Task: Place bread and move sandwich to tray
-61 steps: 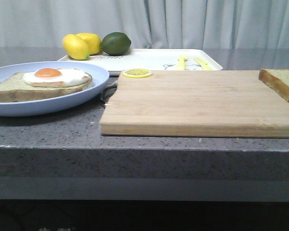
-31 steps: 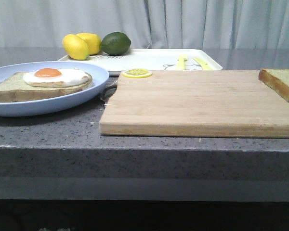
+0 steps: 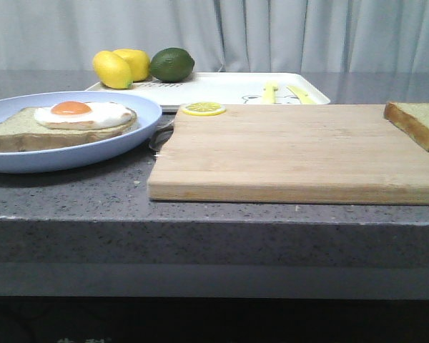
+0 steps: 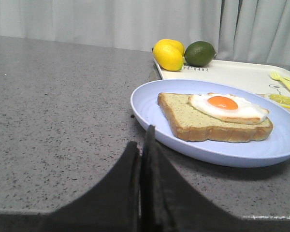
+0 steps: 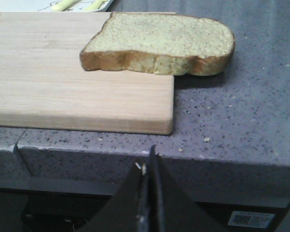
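The bread (image 3: 417, 122) (image 5: 162, 42) lies on the far right corner of the wooden cutting board (image 3: 293, 150), partly overhanging its edge. The sandwich (image 3: 61, 123) (image 4: 215, 116), a bread slice topped with a fried egg, rests on a pale blue plate (image 3: 139, 136) (image 4: 150, 108) at the left. The white tray (image 3: 229, 87) sits behind the board. My left gripper (image 4: 142, 137) is shut and empty, low over the counter just short of the plate. My right gripper (image 5: 147, 162) is shut and empty, at the counter's front edge, well short of the bread. Neither gripper shows in the front view.
Two lemons (image 3: 119, 66) and an avocado (image 3: 171, 63) sit at the tray's left end, yellow utensils (image 3: 282, 91) on its right. A lemon slice (image 3: 204, 108) lies on the board's back left corner. The grey counter (image 3: 93, 193) drops off at the front.
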Robot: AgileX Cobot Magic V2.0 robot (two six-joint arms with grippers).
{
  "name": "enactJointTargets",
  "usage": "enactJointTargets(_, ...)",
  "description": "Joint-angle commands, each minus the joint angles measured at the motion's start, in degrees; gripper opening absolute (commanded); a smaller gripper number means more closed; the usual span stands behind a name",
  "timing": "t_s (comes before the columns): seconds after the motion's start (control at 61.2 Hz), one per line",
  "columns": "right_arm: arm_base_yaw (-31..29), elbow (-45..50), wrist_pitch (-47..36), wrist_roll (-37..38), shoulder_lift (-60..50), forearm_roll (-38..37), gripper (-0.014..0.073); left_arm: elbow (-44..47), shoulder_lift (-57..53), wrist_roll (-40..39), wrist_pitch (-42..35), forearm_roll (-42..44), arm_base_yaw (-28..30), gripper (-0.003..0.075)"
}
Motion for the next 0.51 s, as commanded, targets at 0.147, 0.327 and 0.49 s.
enactJointTargets(0.147, -0.02, -0.09, -9.83, -0.42, -0.97, -0.15, -0.0060, 0.04, -1.23, 0.03, -5.17, -0.10, -0.31, -0.0020)
enactJointTargets(0.327, -0.02, -0.09, -13.46, -0.42, -0.97, -0.15, -0.0060, 0.04, -1.23, 0.03, -5.64, -0.10, -0.31, -0.0020)
enactJointTargets(0.49, -0.02, -0.09, -16.61, -0.42, -0.97, -0.10, -0.0060, 0.04, -1.23, 0.03, -10.90, -0.10, -0.31, -0.0020)
